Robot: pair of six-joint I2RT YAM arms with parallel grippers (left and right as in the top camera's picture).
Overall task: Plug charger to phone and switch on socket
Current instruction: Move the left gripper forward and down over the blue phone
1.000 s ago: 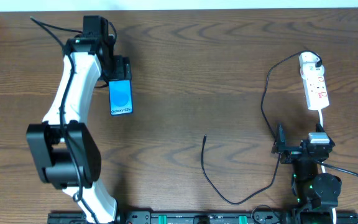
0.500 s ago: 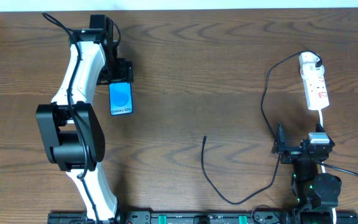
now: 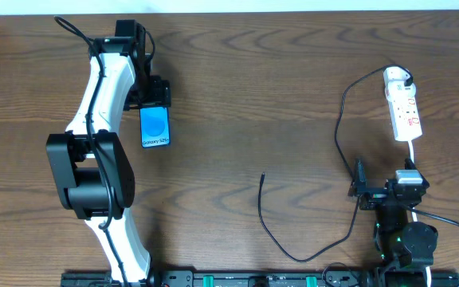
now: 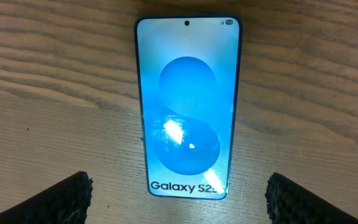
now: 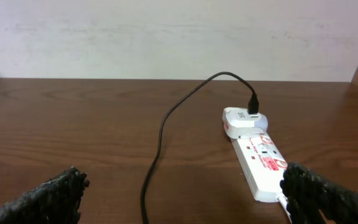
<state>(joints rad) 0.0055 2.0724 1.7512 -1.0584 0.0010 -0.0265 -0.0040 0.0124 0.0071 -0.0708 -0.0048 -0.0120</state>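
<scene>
The phone (image 3: 155,126) lies flat on the table at the left, blue screen up with "Galaxy S25" text; it fills the left wrist view (image 4: 188,106). My left gripper (image 3: 151,97) hovers over its far end, open, its fingertips (image 4: 55,199) wide on either side of the phone and touching nothing. The black charger cable (image 3: 341,127) runs from the white plug on the socket (image 3: 402,108) down and round to its free tip (image 3: 262,176) at mid-table. My right gripper (image 3: 381,194) is open and empty near the front edge, the cable (image 5: 157,149) on the table under its left finger and the socket (image 5: 260,163) by its right finger.
The socket's white cord (image 3: 414,155) runs toward the right arm's base. A pale wall (image 5: 166,37) stands behind the table's far edge. Bare wood (image 3: 253,96) lies between the phone and the cable.
A second ago the left arm shifted its elbow and settled over the phone; in the last half second nothing moved. The right arm stayed still.
</scene>
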